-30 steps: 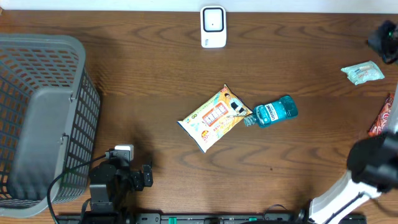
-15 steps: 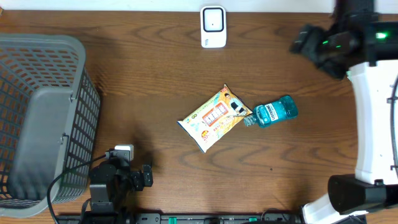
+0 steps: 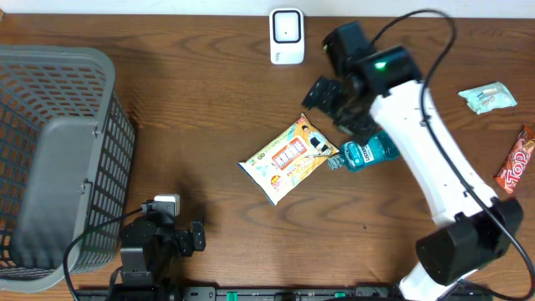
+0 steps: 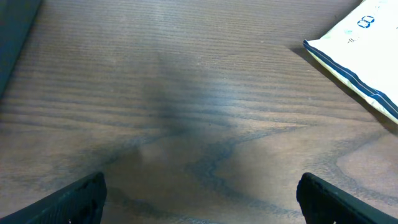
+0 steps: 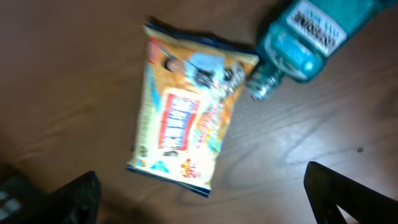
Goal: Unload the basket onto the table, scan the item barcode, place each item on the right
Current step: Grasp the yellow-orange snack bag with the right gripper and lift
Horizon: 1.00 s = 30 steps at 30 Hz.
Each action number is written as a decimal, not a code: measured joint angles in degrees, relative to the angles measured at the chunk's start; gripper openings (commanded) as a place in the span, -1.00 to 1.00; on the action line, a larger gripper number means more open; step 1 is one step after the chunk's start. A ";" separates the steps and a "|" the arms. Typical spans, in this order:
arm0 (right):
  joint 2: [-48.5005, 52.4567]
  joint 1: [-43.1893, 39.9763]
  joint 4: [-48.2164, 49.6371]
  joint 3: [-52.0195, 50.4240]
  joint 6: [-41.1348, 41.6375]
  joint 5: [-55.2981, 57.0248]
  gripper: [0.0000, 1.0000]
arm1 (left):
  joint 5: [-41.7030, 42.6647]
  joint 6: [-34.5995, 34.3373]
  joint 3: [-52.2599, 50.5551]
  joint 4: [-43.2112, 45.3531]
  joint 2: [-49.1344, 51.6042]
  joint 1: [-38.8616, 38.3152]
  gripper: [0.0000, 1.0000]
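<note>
Lying flat on the brown table [image 3: 209,100], the snack bag [image 3: 288,159] is orange and yellow with red letters and a crinkly top. It sits closer to the robot than the white scanner [image 3: 286,36], just beside a blue bottle [image 3: 372,150]. The right claw [image 3: 333,107] hangs between scanner and bag, wide open. The left claw [image 4: 202,202] is wide open too, holding nothing.

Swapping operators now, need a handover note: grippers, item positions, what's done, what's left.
Left gripper: open, empty, low over bare table beside the basket.
Right gripper: open, empty, above the snack packet and mouthwash bottle, which lie side by side mid-table.
Scanner: far edge, upright.
Done: nothing picked up yet.
Left: grasp an item, present its barcode to the scanner.
</note>
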 measured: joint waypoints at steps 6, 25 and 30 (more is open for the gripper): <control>0.33 2.78 11.13 -11.67 -2.27 -0.15 0.99 | 0.00 0.00 0.00 0.00 0.02 0.00 0.96; 0.83 11.30 27.34 -19.50 -16.83 0.74 0.98 | 0.02 0.00 0.00 0.00 0.00 0.00 0.96; 2.99 11.32 30.97 -20.79 -2.40 0.81 0.99 | 0.02 0.00 0.00 0.00 0.00 0.00 0.96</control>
